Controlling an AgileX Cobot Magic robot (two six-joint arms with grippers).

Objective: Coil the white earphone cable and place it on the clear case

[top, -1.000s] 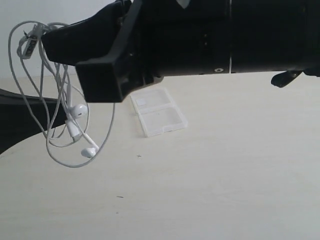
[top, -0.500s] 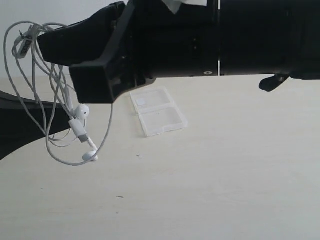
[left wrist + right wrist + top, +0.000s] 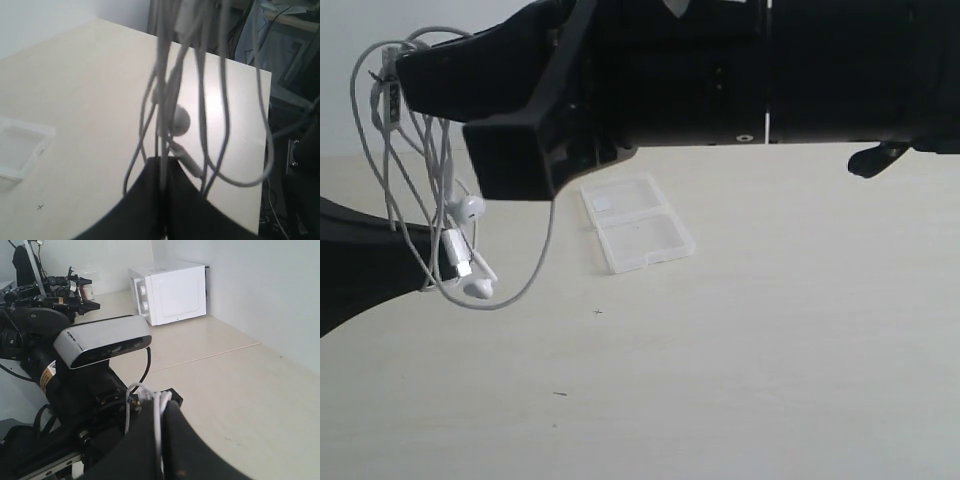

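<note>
While I've got both arms up off the table [image 3: 770,360], here's the exterior view. My right gripper [image 3: 406,72] reaches across to the far left, and its jaws are fully closed on the top of the white earphone cable [image 3: 470,208]. The cable hangs below it in several long loose loops, all in the air. One earbud [image 3: 478,290] dangles near the bottom of the bunch, and a small white block sits just above it. My left gripper [image 3: 438,268] comes in low from the left edge and meets the hanging strands near their lower end. The clear case [image 3: 638,225] lies open and flat on the table, well to the right of the cable, with its white label on the far half.

In the left wrist view, the left gripper [image 3: 163,162] is closed tight, with a strand or two pinched between the fingertips. The rest of the white earphone cable [image 3: 162,60] drapes down in front of the lens, blurry, and an earbud hangs among the strands. A corner of the clear case [image 3: 15,150] shows at the frame's edge.

In the right wrist view, the right gripper [image 3: 159,408] is clamped shut, with the white earphone cable [image 3: 150,391] poking out in a small loop at the tips. Past that are my other arm's grey camera housing [image 3: 102,342] and a white microwave [image 3: 170,292] against the wall.
</note>
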